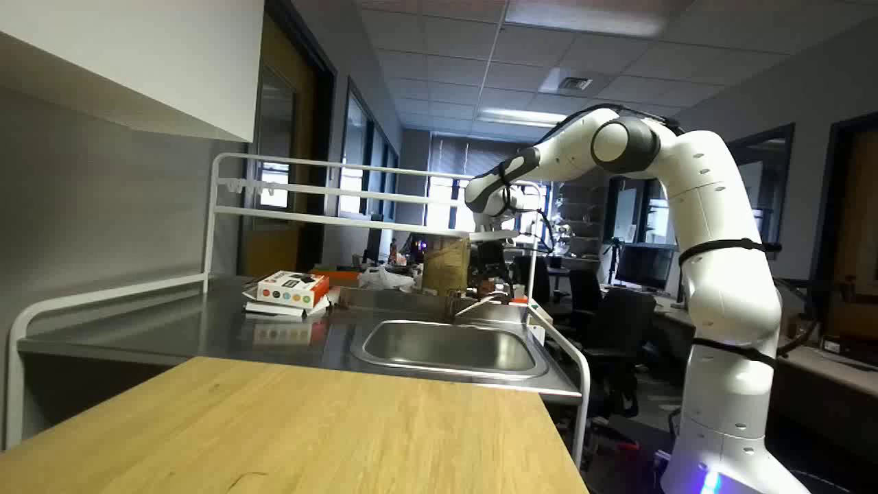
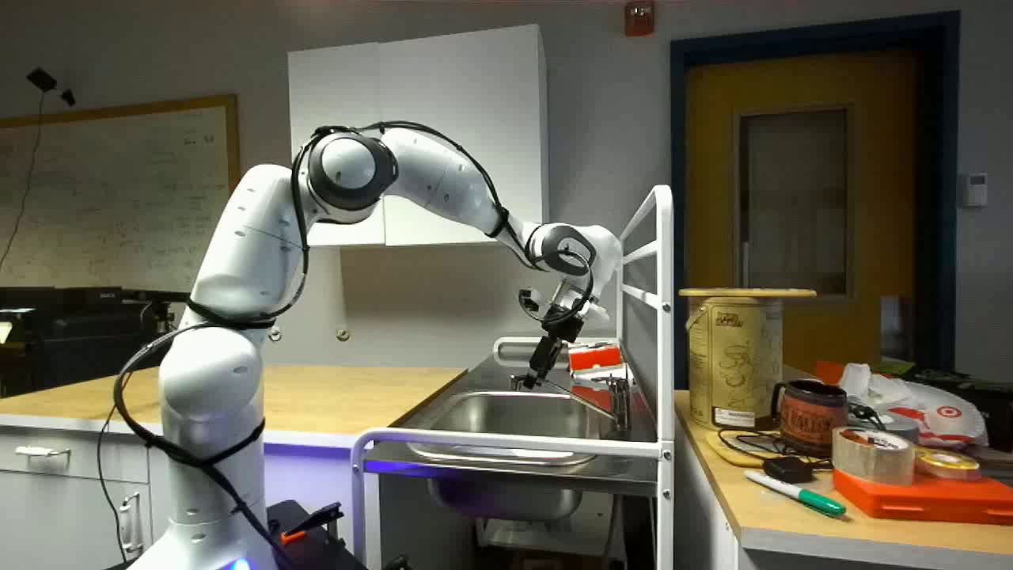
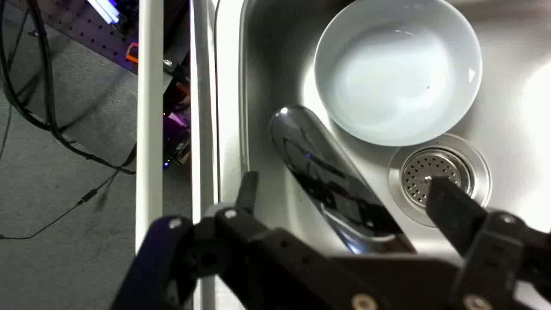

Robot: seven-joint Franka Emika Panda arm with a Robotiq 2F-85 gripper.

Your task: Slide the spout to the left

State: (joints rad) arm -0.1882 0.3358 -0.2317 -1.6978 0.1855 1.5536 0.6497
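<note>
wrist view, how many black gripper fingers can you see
2: one black finger left of the glossy chrome spout, the other black finger right of it, partly blocking the round metal drain from view.

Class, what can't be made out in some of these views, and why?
Spout: base hidden by the end effector, wrist view.
Drain: partly behind it, same view.
Bowl: part cut off by the wrist view's top edge.
Whiteboard writing: too small in an exterior view.
</note>
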